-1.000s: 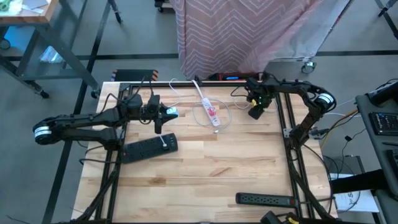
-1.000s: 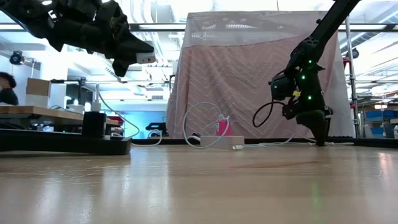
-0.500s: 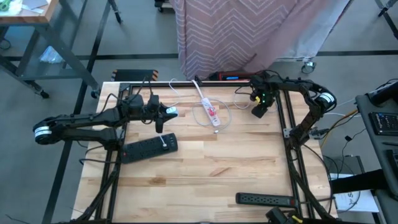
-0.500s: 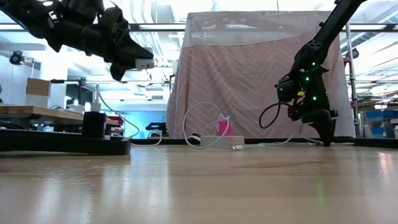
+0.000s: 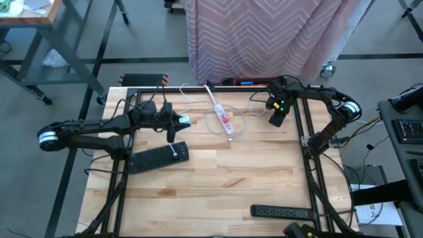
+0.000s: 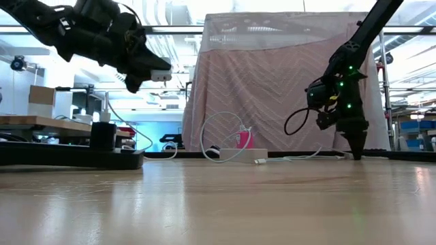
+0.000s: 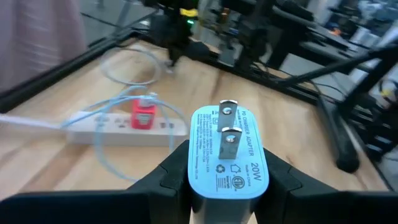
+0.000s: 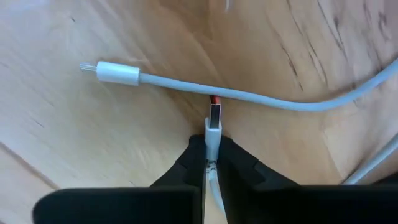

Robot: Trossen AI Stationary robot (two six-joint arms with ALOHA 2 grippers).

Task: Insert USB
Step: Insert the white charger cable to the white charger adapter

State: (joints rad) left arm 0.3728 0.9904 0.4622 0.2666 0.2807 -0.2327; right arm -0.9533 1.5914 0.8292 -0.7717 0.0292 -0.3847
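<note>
Both grippers loaded, at the table's far side.
Left gripper (image 7: 221,186) grips pale-blue charger (image 7: 225,154), prongs out, raised above the table; right gripper (image 8: 212,158) pinches white USB plug (image 8: 214,127), metal tip exposed, just above wood.

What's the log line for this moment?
left claw: shut on charger, raised | right claw: shut on USB plug, at table | not inserted

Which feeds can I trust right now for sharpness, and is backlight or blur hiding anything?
Left wrist view: the pale-blue charger in the left end effector is crisp, the white power strip behind is soft. Right wrist view: the USB plug in the right end effector is sharp. Low view: bright windows silhouette both arms. High view: even light, no glare.
</note>
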